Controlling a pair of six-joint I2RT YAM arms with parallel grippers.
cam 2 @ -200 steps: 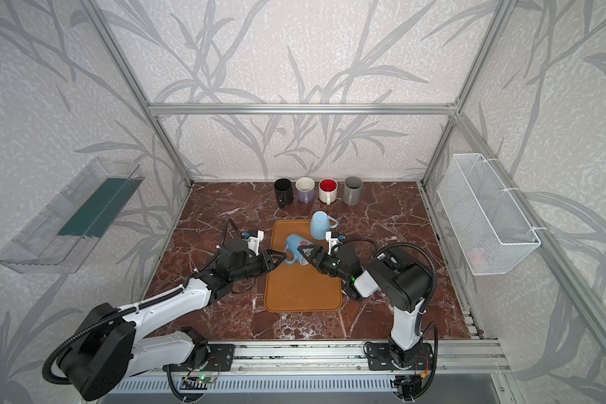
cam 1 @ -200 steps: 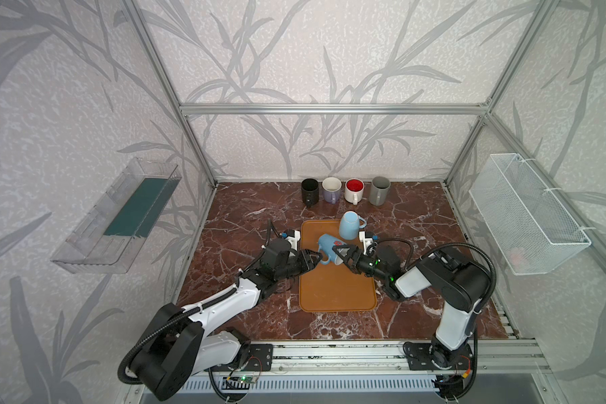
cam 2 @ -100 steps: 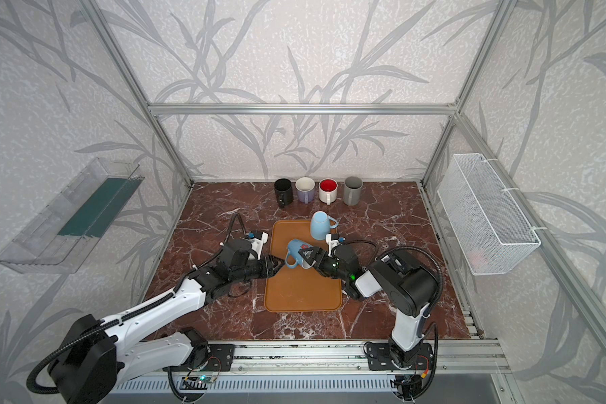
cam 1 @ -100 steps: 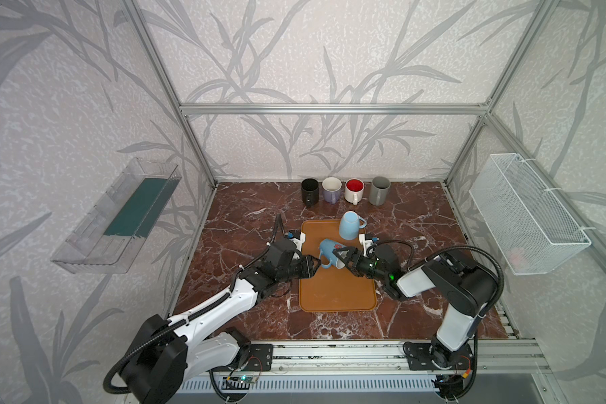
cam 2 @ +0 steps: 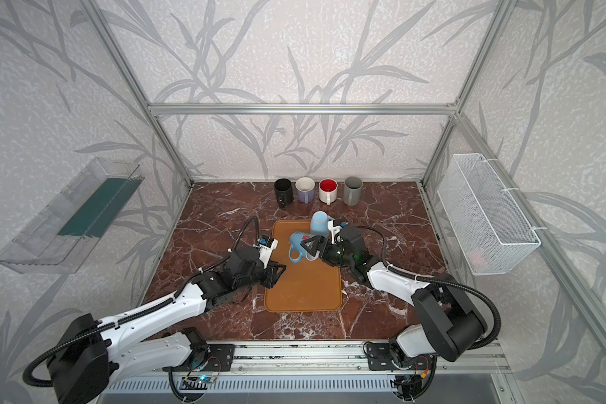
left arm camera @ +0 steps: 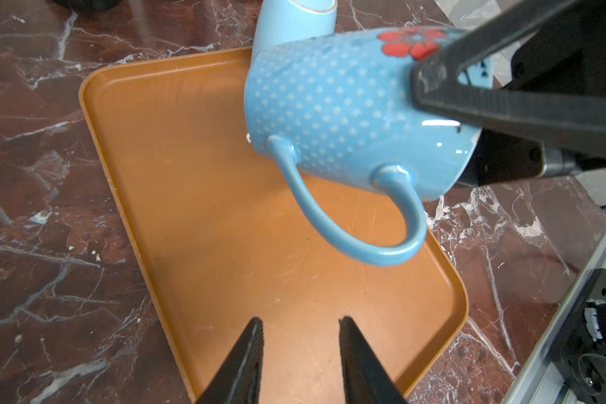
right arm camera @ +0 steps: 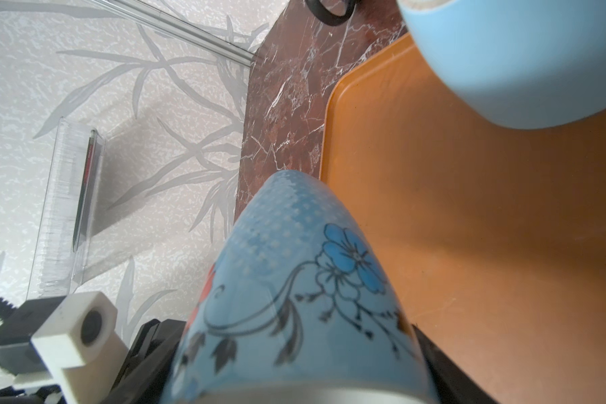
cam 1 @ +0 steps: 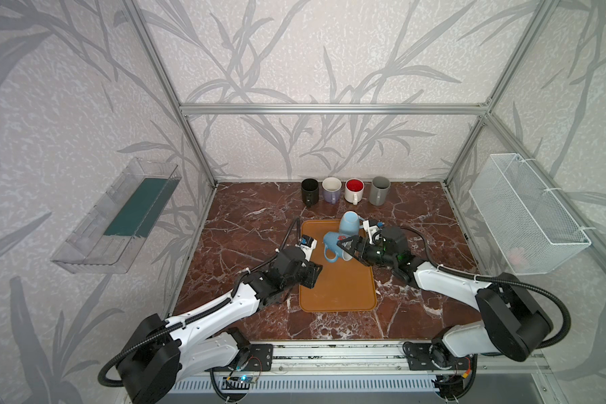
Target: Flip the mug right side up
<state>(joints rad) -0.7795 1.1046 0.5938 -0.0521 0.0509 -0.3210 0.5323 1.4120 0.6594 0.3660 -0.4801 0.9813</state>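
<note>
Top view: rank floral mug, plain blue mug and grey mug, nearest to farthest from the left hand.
From the left hand:
1. The floral mug, over the tray, in the right hand.
2. The plain blue mug, upside down at the tray's back.
3. The grey mug, back row, right end.

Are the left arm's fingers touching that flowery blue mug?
Apart. In the left wrist view, the left gripper has its open fingers short of the flowery blue mug, with bare orange tray showing between them.
</note>
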